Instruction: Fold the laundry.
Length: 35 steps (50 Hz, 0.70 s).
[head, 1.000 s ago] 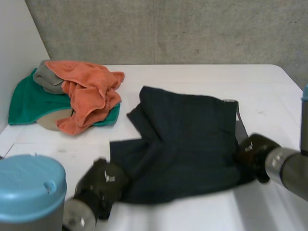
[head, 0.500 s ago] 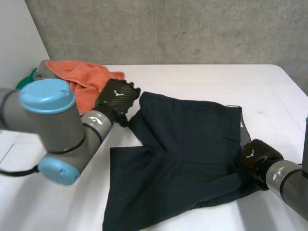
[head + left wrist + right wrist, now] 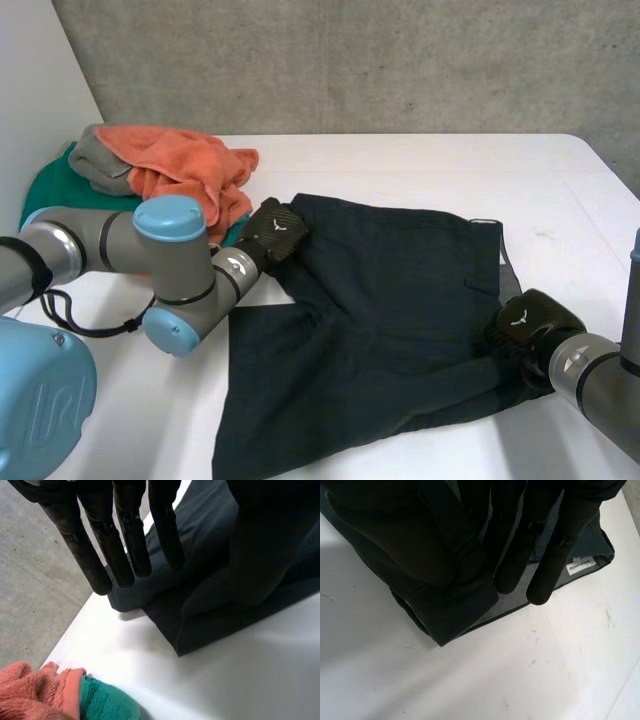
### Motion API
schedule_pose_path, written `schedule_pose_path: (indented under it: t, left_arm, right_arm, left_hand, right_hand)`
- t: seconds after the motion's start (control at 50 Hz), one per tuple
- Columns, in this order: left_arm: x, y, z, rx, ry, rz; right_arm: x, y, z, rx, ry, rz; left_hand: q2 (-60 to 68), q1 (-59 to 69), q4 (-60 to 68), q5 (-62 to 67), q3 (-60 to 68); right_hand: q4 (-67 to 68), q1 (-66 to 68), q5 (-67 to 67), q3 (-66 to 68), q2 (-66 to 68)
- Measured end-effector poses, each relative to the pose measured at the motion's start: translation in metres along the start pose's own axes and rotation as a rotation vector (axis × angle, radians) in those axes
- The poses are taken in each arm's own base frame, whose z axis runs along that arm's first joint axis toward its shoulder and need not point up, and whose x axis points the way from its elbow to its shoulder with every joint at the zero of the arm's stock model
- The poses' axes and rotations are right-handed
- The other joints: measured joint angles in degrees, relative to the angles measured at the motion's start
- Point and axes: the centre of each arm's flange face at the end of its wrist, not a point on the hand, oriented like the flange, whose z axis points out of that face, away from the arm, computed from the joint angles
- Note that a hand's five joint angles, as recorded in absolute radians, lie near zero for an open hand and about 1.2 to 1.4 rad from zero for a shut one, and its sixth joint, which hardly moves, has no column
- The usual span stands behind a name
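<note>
Dark navy shorts (image 3: 390, 320) lie spread on the white table (image 3: 400, 165). My left hand (image 3: 272, 230) is at the far left leg corner of the shorts. In the left wrist view its fingers (image 3: 125, 535) are straight and spread above that corner of the shorts (image 3: 215, 605), with the thumb lower on the cloth. My right hand (image 3: 530, 325) is at the right edge of the shorts, near the waistband. In the right wrist view its fingers (image 3: 555, 555) and thumb pinch a fold of the shorts (image 3: 455, 610), beside a white label (image 3: 581, 566).
A pile of laundry lies at the far left of the table: an orange towel (image 3: 185, 175) over a green cloth (image 3: 60, 205) and a grey one (image 3: 95, 160). The orange towel (image 3: 35, 690) and green cloth (image 3: 105, 702) lie just beyond my left fingertips. A grey wall stands behind.
My left hand let go of the shorts' near left corner and moved to the far left leg corner. The near left part of the shorts now lies flatter. My right hand barely moved.
</note>
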Motion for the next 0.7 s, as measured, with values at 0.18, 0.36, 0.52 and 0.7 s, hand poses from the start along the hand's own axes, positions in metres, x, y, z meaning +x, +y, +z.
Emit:
schedule_pose_path:
  t: [0.18, 0.36, 0.52, 0.7]
  left_arm:
    - [-0.017, -0.008, -0.011, -0.036, -0.077, -0.016]
    - [-0.024, -0.014, -0.025, -0.05, -0.09, -0.047]
    - [-0.017, -0.005, -0.02, -0.053, -0.065, -0.055]
    - [-0.006, 0.006, -0.006, -0.038, -0.029, -0.056]
  right_arm:
    - [-0.001, 0.004, 0.004, -0.015, -0.009, 0.006]
    - [-0.002, 0.005, 0.005, -0.015, -0.009, 0.005]
    - [-0.006, 0.007, 0.009, -0.024, -0.022, 0.006]
    - [-0.008, 0.01, 0.012, -0.034, -0.034, 0.007]
  left_hand:
    - [0.8, 0.6, 0.9, 0.9, 1.0]
    - [0.9, 0.8, 0.9, 0.9, 1.0]
    - [0.9, 0.7, 0.8, 0.9, 0.9]
    - [2.2, 2.2, 2.1, 2.3, 2.2]
  right_hand:
    - [0.0, 0.0, 0.0, 0.0, 0.0]
    - [0.0, 0.0, 0.0, 0.0, 0.0]
    - [0.0, 0.0, 0.0, 0.0, 0.0]
    - [0.0, 0.0, 0.0, 0.0, 0.0]
